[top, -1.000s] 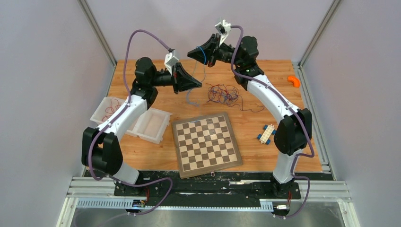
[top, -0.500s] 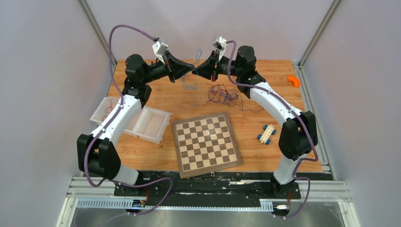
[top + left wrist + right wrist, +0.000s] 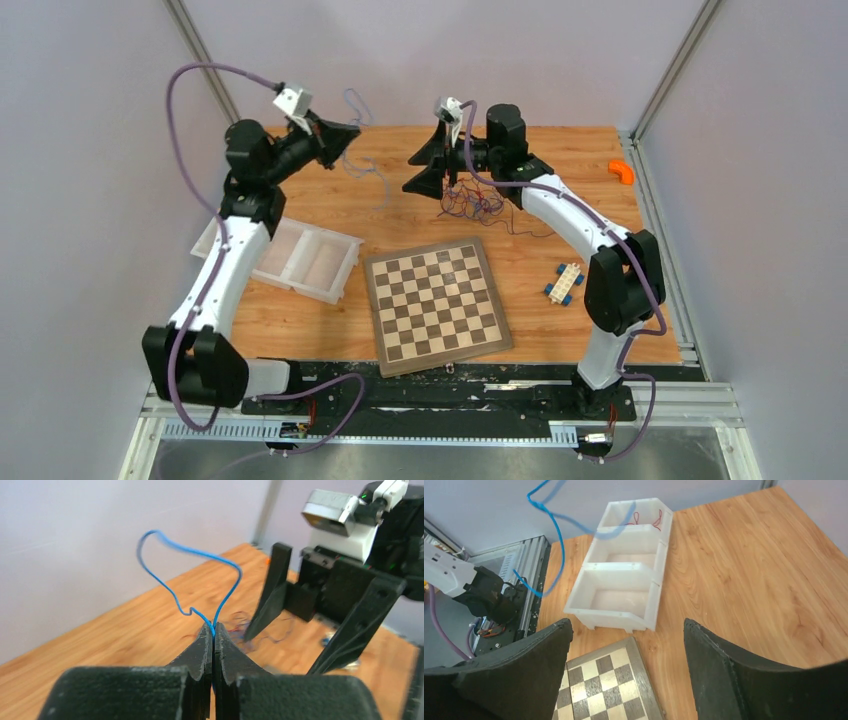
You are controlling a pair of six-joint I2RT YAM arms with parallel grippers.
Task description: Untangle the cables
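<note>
My left gripper [image 3: 213, 628] is shut on a thin blue cable [image 3: 186, 551] that loops up from its fingertips. In the top view the left gripper [image 3: 350, 132] is raised over the table's back left, with the cable trailing down to its right. My right gripper [image 3: 413, 171] is open with nothing between its fingers [image 3: 531, 665], just left of the tangle of red, blue and dark purple cables [image 3: 472, 198] on the table. The blue cable [image 3: 555, 526] hangs free in the right wrist view. A red cable [image 3: 645, 518] lies in the tray's far compartment.
A white three-compartment tray [image 3: 303, 259] sits at the left. A chessboard [image 3: 436, 302] lies front centre. A small toy block with blue wheels [image 3: 565, 283] is to its right. An orange piece [image 3: 622, 171] lies at the back right edge.
The right gripper has opened, let go of the blue cable and dropped beside the tangle. The left arm has swung up and to the left, carrying the blue cable away.
</note>
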